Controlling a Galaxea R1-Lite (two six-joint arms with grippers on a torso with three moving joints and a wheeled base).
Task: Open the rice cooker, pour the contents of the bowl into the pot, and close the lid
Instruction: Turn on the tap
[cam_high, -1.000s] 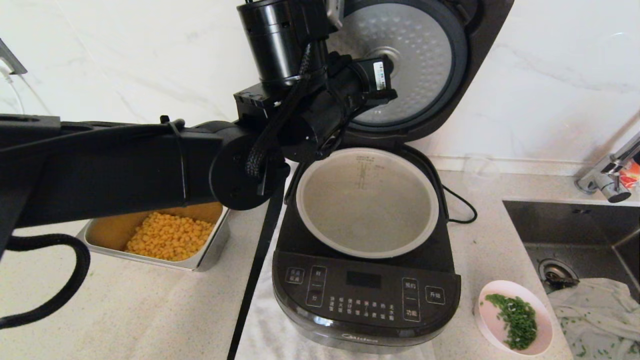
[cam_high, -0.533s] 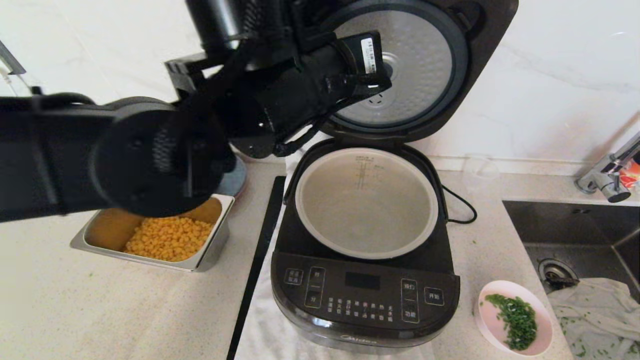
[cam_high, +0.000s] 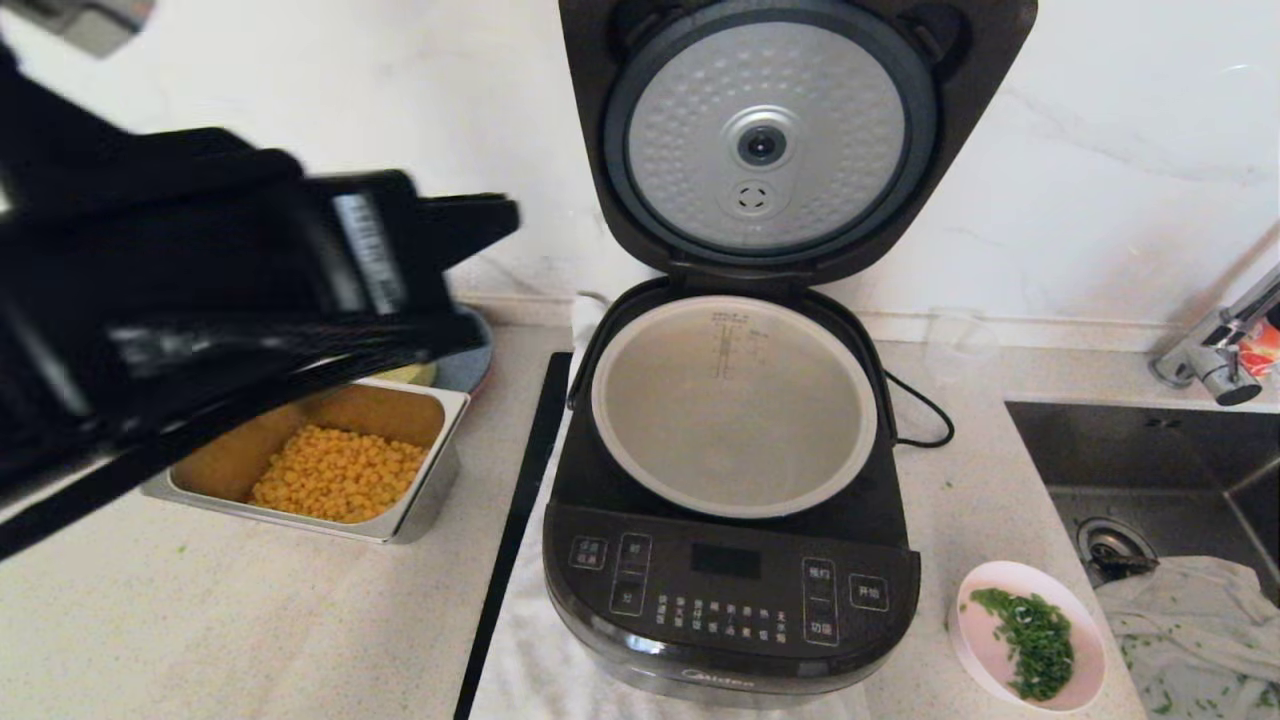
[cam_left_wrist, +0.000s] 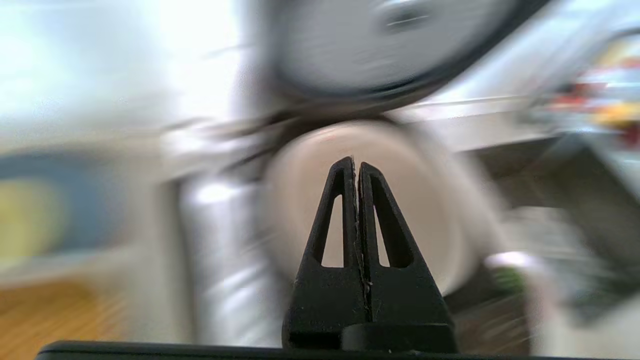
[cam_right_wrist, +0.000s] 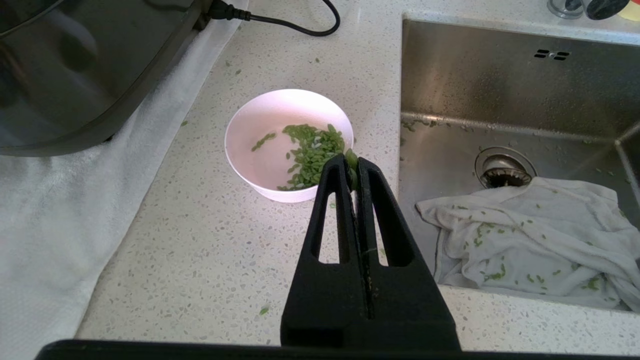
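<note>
Black cooker: we found the rice cooker (cam_high: 730, 520) with lid (cam_high: 770, 140) up, pot (cam_high: 735, 405) bare.
Bowl: the bowl (cam_high: 1030, 635) sat at the counter's (cam_high: 250, 640) front right edge.
Hands: left gripper (cam_left_wrist: 356, 165) and right gripper (cam_right_wrist: 352, 165) were both pressed together, empty.
Risk: we judged a rim grip might tip the bowl sinkward.

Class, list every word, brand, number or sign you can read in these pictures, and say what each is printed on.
"Midea": faint logo on the lower front edge of the rice cooker.
White Chinese labels on the cooker's button panel: too small to read reliably.
Measuring marks on the inner wall of the pot: too small to read.
White sticker on the left arm: blurred, unreadable.
Wrist views: no legible text.
</note>
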